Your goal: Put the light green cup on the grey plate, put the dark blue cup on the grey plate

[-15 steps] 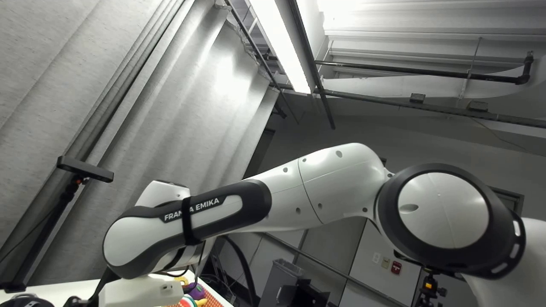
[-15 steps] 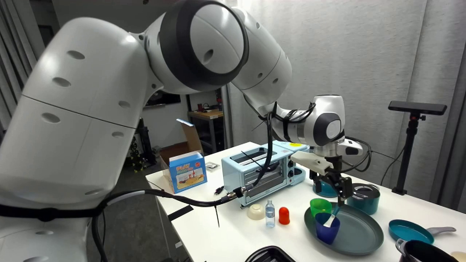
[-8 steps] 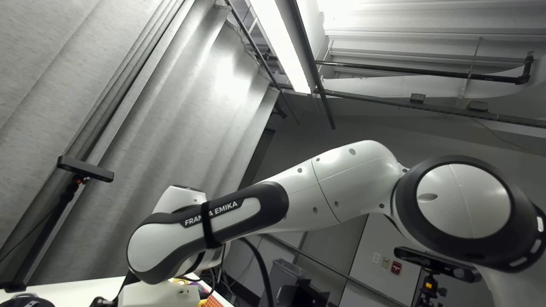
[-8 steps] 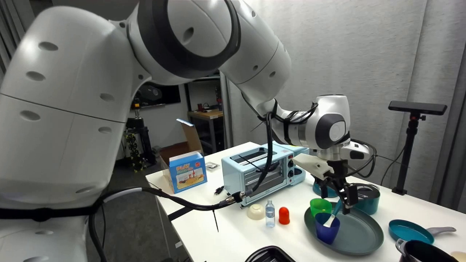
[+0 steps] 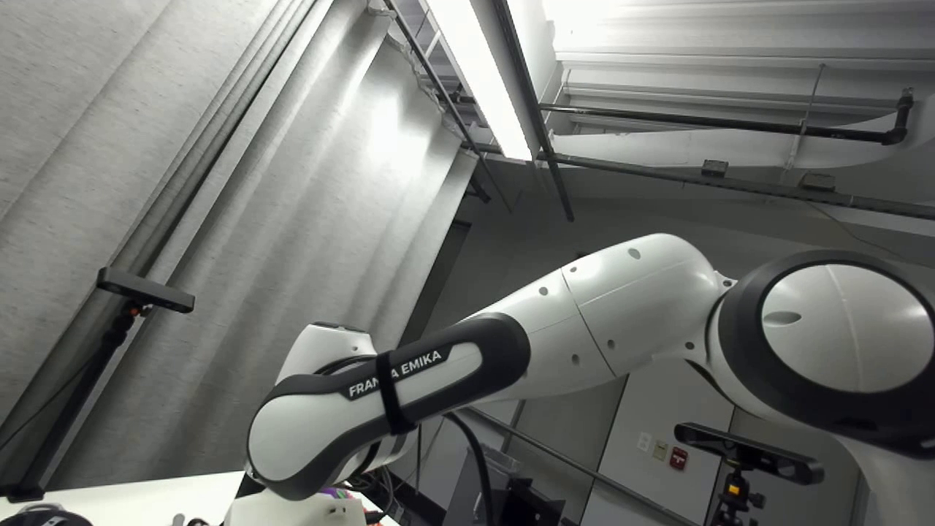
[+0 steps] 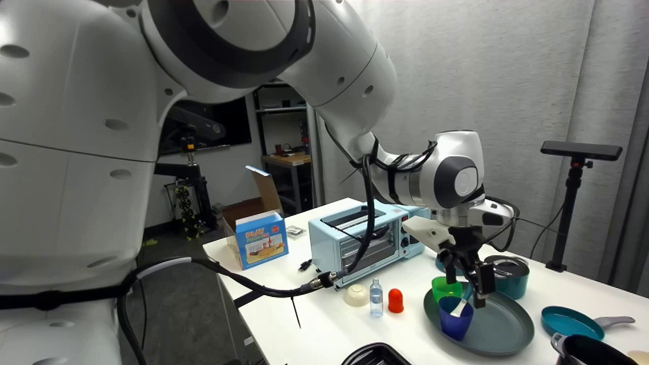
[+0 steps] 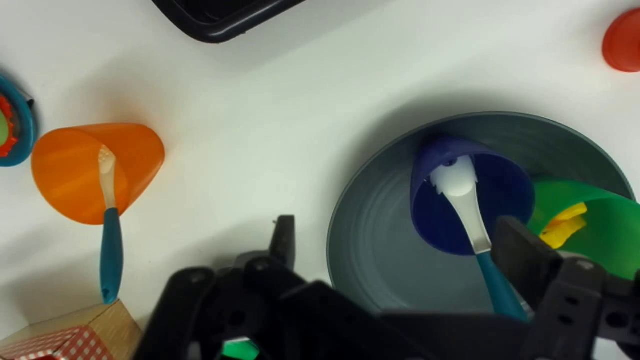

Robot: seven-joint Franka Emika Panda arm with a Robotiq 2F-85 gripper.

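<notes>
They're both home! There's the green cup [image 7: 605, 235] on the plate [image 7: 380, 245], there's the blue cup [image 7: 502, 195] on it too, just beside the green, near the rim! Placing looks done to me, so backing off is the step in hand. The gripper [image 7: 402, 242] hangs above with its fingers [image 7: 525, 255] spread wide, released, clasping nothing! Next move, I'd call it straight up, no sideways swing: a spoon [image 7: 480, 242] leans out of the blue cup, handle right by one finger, and whether they touch I can't tell! Snag it and the cup could tip. Room to work? Bare plate on the side away from the green cup, open table [image 7: 255, 125] from there across to the orange cup [image 7: 80, 175], a tray [image 7: 212, 32] well apart; but in an exterior view a pot [image 6: 512, 284] stands just behind the plate, so mind that edge
</notes>
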